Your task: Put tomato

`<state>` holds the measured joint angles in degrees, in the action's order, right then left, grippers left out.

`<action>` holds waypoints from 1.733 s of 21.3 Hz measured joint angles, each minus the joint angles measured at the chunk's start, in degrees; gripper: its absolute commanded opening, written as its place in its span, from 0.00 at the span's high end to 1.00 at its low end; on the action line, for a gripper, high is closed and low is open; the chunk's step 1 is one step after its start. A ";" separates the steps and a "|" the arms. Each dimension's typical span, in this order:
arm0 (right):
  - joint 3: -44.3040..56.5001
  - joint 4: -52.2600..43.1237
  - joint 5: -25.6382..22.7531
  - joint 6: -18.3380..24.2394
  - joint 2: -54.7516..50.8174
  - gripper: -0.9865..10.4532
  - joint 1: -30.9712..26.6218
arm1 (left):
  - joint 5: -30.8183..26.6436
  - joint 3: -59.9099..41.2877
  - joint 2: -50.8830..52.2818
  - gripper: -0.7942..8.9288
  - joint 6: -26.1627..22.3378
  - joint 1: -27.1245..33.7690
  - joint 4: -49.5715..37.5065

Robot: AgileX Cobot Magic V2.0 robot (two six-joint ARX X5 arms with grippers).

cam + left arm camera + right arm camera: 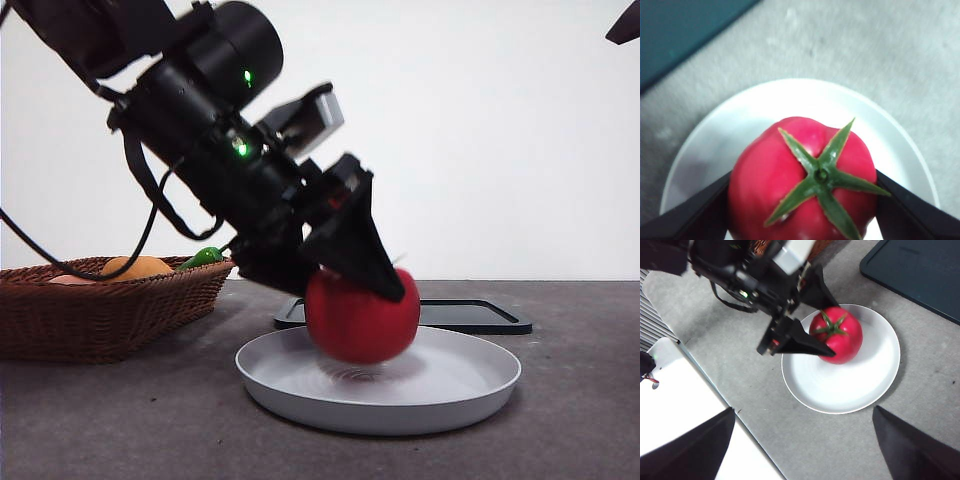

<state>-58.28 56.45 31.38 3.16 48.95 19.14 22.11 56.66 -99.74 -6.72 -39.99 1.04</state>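
the left gripper (352,285) has its 2 black jaws clamped on the tomato (361,316), 1 on each flank, with the green stem showing between them in the left wrist view. the tomato sits low over the white plate (470,395); in the front view its underside appears to meet the plate floor, though motion blur there leaves contact unconfirmed. seen from the right wrist view, the tomato lies toward 12 o'clock of the plate's centre, inside the rim.

judgement: the step in hand is the release. it would be done well by confirming the fruit bears on the plate, then parting the jaws evenly so neither side nudges it, and lifting straight away from the stem. a round, glossy fruit may roll toward the rim.

pose: the left arm enters from 10 o'clock in the front view, slanting down steeply. the right gripper (802,440) waits high above the table, jaws spread wide, holding nothing.
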 measured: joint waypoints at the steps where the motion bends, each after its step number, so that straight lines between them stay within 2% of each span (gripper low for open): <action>1: 0.00 0.00 0.00 0.00 0.00 0.53 0.00 | -0.07 0.00 -0.35 0.61 0.00 0.00 0.02; 5: 0.00 0.00 0.00 0.00 0.00 0.53 0.00 | -0.07 0.02 -0.44 0.59 0.00 -0.09 0.00; 7: 0.00 0.00 0.00 0.00 0.00 0.53 0.00 | -0.09 0.02 -0.44 0.46 0.00 -0.35 0.02; 9: 0.00 0.00 0.00 0.00 0.00 0.53 0.00 | -0.09 0.00 -0.44 0.41 0.00 -0.63 0.04; 16: 0.00 0.00 0.00 0.00 0.00 0.53 0.00 | -0.09 0.00 0.00 0.40 1.38 -0.74 0.28; 21: 0.00 0.00 0.00 0.00 0.00 0.53 0.00 | -0.07 0.02 7.23 0.40 1.70 0.46 1.51; 28: 0.00 0.00 0.00 0.00 0.00 0.53 0.00 | -0.07 0.02 22.25 0.41 3.58 4.50 11.98; 37: 0.00 -0.42 0.00 0.00 0.00 0.53 0.00 | -0.07 0.02 40.94 0.41 3.96 13.97 32.74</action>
<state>-58.28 56.03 31.38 3.16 48.95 19.14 22.04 56.69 -58.81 -2.76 -26.02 33.78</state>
